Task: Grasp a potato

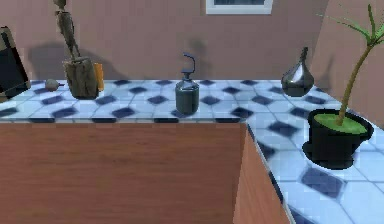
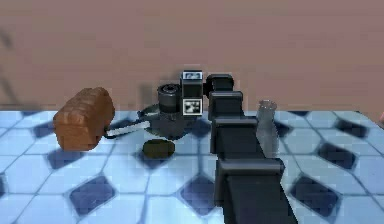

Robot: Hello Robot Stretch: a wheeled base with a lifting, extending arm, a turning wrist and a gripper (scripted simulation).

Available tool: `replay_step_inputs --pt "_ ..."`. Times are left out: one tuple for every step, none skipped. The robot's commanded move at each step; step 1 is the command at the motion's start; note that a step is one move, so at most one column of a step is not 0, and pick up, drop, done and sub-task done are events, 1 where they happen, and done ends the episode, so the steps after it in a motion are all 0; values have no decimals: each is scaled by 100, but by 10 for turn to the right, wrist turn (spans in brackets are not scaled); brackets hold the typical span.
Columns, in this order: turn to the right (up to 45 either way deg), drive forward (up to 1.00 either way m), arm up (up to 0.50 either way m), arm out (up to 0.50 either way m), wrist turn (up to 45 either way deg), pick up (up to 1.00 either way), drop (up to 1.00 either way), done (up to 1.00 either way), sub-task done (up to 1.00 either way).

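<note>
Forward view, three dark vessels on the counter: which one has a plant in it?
The black pot at the forward view's right, with a green plant rising from it. The pump bottle and the narrow-necked vase hold none.

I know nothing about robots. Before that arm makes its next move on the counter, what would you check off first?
1. Arm reaches out over the tiled counter: ok.
2. Potato found: cannot tell; a dark oval lump lies on the counter near the gripper.
3. Gripper holding nothing: cannot tell; things sit right by it.
4. Fingers apart from the brown loaf: cannot tell.
5. Grey shaker upright beside the arm: ok.
</note>
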Motion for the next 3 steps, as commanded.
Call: replay_step_inputs --pt "0 0 0 0 270 0 0 0 0" --pt "0 0 -12 0 0 0 0 0 0" --pt "0 0 0 0 0 100 0 0 0"
